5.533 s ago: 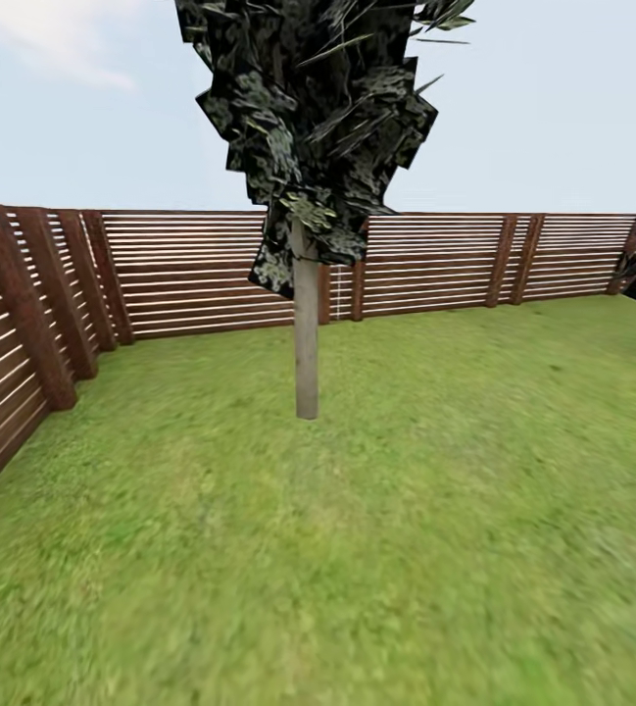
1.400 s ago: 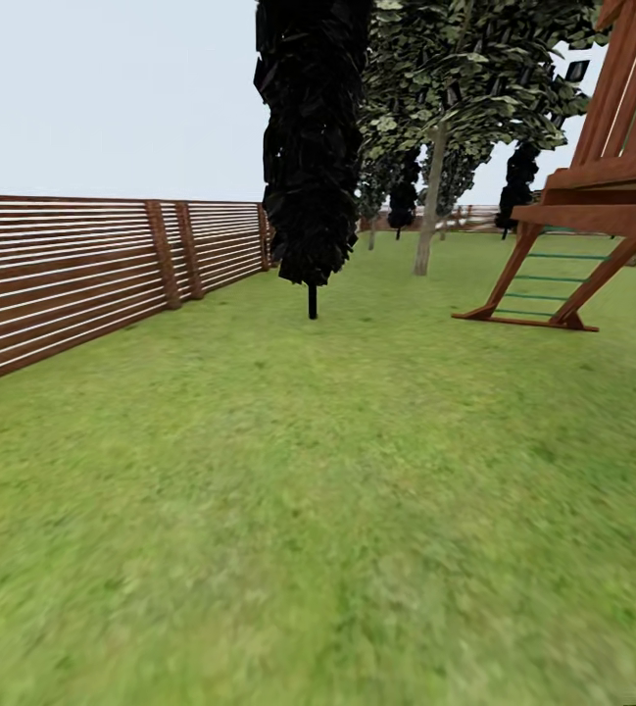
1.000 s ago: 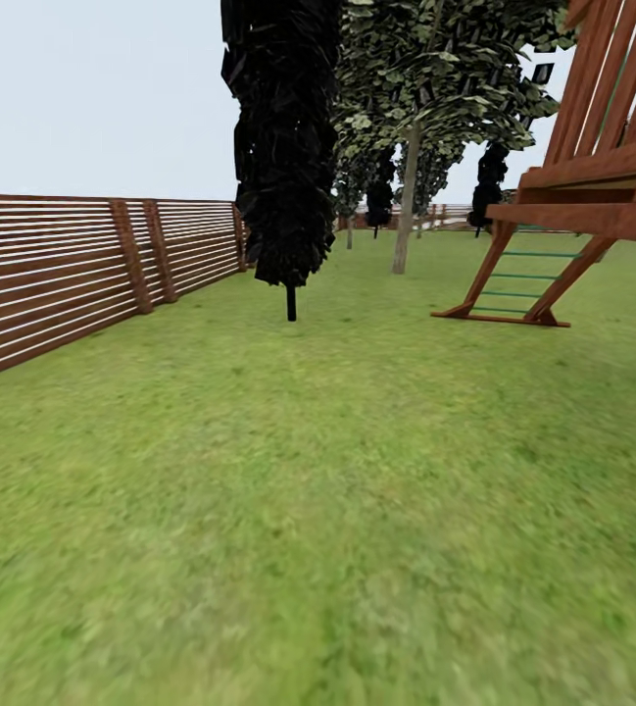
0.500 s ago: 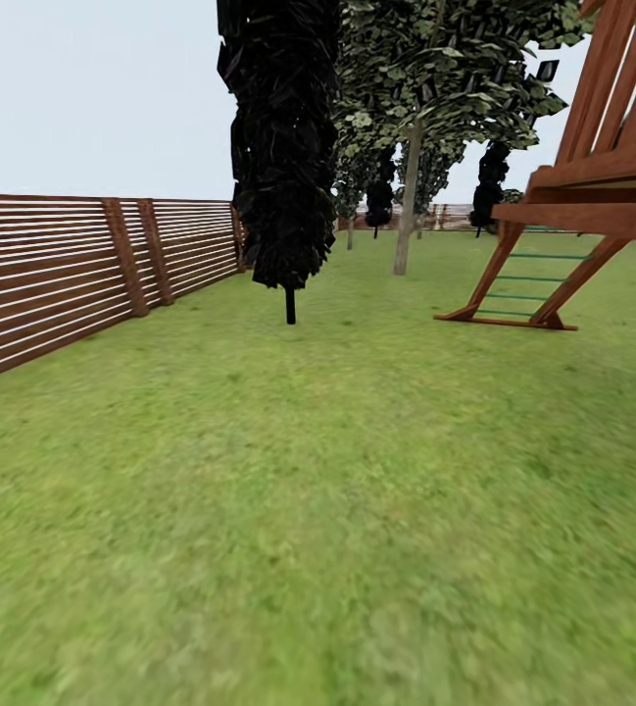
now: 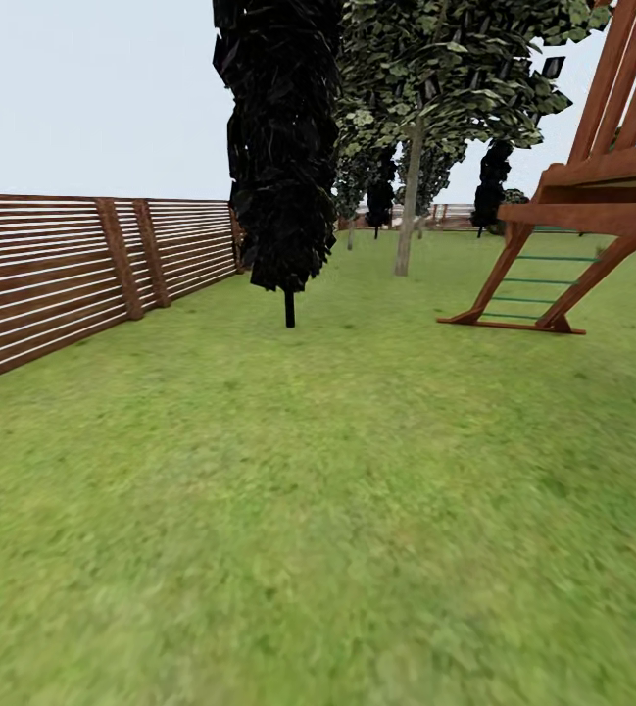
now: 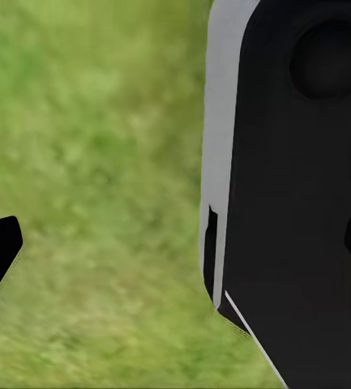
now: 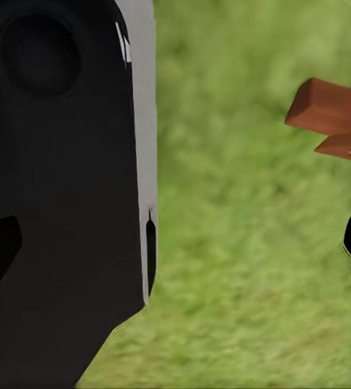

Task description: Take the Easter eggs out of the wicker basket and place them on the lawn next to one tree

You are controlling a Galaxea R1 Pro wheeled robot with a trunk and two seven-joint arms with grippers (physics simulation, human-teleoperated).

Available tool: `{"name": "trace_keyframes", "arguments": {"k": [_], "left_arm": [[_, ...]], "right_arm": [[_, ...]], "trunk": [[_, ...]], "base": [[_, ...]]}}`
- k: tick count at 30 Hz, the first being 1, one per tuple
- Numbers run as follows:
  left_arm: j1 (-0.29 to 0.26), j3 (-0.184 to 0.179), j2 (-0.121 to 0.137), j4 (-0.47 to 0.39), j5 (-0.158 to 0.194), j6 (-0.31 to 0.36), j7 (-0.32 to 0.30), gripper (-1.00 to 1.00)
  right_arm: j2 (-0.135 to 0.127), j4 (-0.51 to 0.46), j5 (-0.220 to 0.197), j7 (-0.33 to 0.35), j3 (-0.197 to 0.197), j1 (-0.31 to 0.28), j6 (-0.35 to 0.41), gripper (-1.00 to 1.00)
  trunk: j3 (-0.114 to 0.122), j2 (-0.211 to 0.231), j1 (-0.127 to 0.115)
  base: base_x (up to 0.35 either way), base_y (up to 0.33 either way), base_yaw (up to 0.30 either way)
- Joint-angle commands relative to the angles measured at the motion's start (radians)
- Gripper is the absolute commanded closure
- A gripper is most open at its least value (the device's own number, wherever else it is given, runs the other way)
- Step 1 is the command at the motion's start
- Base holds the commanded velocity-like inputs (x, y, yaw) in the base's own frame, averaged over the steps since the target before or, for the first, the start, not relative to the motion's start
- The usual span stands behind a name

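The Easter eggs can't be made out, and the wicker basket shows tiny and far off, behind the ladder at the right. The lawn (image 5: 337,471) stretches ahead of me as mottled green grass. A tree (image 5: 408,211) with a straight grey-brown trunk and a leafy canopy stands far ahead, right of centre. My left gripper (image 6: 177,253) is open over grass, its two black fingertips far apart with nothing between them. My right gripper (image 7: 177,250) is also open over grass and holds nothing. Part of my own black and white body lies behind each gripper.
An all-black tree (image 5: 283,147) stands ahead, left of the leafy one. A brown slat fence (image 5: 63,275) runs along the left. A wooden play structure (image 5: 572,235) with a green-runged ladder rises at the right; a brown wooden piece (image 7: 329,109) shows in the right wrist view.
My camera has swung from a fence corner with a single tree to this view down the lawn. Over the last second the picture has shifted only slightly.
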Motion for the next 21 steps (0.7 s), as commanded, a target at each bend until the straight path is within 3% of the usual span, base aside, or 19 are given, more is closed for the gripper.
{"name": "trace_keyframes", "arguments": {"k": [1,21], "left_arm": [[0.001,0.001,0.0,-0.002,0.0,0.001,-0.001,-1.0],[0.001,-0.001,-0.001,-0.002,0.0,0.002,-0.002,-1.0]], "right_arm": [[0.0,0.003,-0.001,-0.002,0.002,-0.001,-0.002,-1.0],[0.002,0.003,0.0,-0.002,0.002,-0.001,-0.001,-1.0]], "trunk": [[-0.001,0.0,0.001],[-0.001,0.0,0.001]], "base": [[0.333,0.0,0.0],[0.333,0.0,0.0]]}}
